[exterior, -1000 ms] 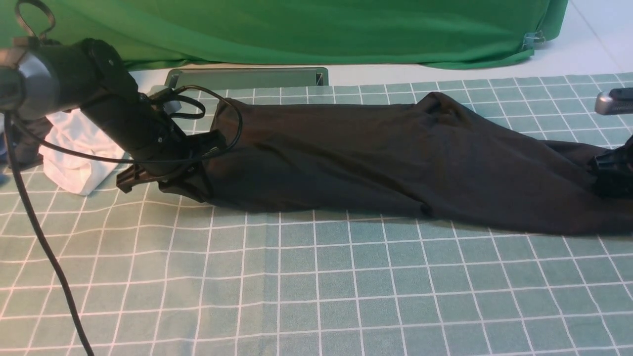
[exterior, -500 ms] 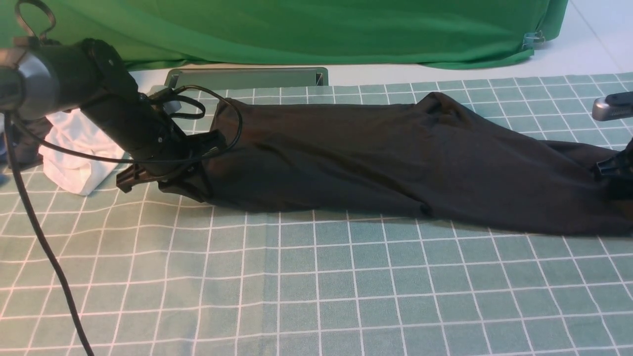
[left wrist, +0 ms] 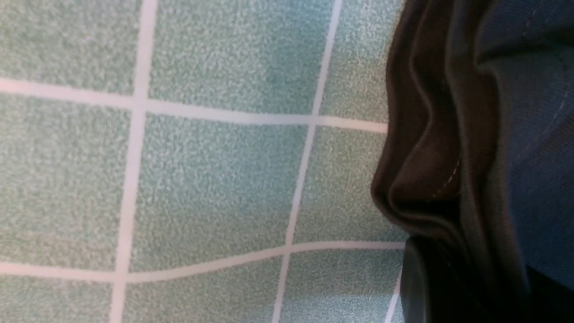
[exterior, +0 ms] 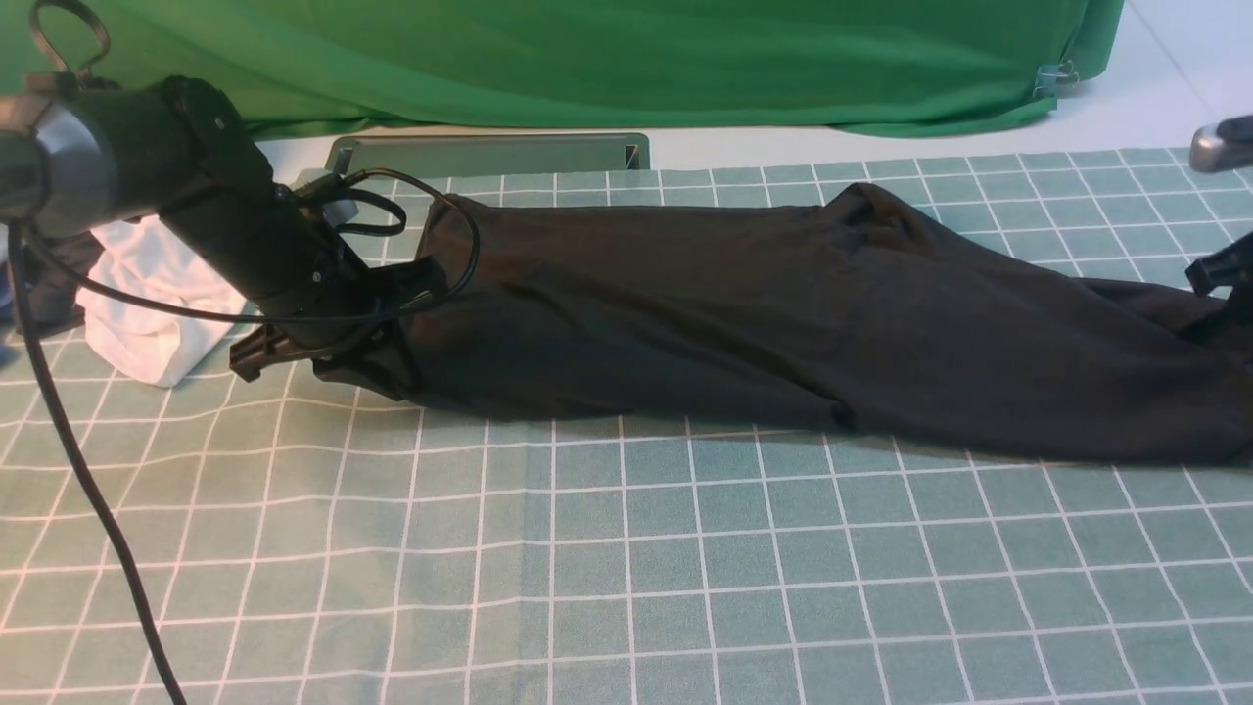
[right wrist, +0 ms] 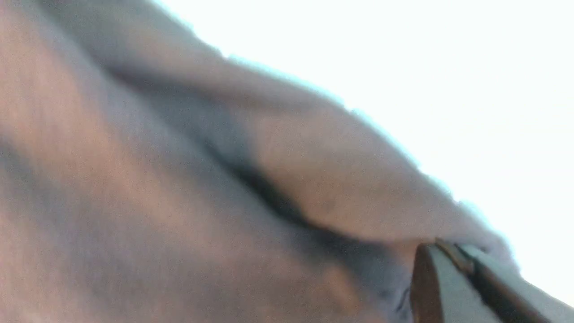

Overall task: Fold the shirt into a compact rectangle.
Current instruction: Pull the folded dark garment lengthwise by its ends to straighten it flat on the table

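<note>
Across checked bench (exterior: 626, 548), found shirt (exterior: 783, 313) stretched L to R as one long rumpled band. Judged soft, light, limp cotton w/ no stiffness; prob. best pinched at hem or shoulder edges, thru all layers. Saw left claw (exterior: 396, 304) clamped tight on its L end, right claw (exterior: 1220, 276) pinched closed on R end, at frame edge.

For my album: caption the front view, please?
A black shirt stretched across checked cloth, pinched by left gripper and right gripper.
</note>
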`<act>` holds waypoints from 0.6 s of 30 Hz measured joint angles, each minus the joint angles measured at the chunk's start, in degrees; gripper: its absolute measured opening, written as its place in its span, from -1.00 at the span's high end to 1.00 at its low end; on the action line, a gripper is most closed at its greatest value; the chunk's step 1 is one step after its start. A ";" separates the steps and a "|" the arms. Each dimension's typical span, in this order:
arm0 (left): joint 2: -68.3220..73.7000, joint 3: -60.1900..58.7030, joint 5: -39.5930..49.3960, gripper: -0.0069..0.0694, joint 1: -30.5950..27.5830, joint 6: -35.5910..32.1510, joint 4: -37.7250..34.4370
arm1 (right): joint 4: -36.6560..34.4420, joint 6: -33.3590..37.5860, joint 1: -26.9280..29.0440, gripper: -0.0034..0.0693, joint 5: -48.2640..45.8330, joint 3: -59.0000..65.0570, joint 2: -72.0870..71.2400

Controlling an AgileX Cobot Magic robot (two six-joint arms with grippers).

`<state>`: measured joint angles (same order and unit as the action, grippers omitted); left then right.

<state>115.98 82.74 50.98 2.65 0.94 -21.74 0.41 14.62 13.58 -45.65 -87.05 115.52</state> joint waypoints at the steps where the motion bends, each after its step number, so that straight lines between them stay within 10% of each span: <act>1: 0.00 0.00 0.00 0.76 0.00 0.00 0.00 | 0.00 0.00 0.00 0.83 0.00 -0.63 0.00; 9: 0.00 0.00 -0.54 0.76 0.00 0.06 0.00 | -0.41 0.23 0.00 0.76 -7.63 -1.59 0.95; 18: 0.00 0.00 -0.65 0.76 0.00 0.06 0.00 | -0.41 3.56 0.00 -0.13 -10.39 -1.69 5.60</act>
<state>115.98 82.74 50.33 2.65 1.00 -21.74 0.00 18.18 13.58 -56.04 -88.74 121.12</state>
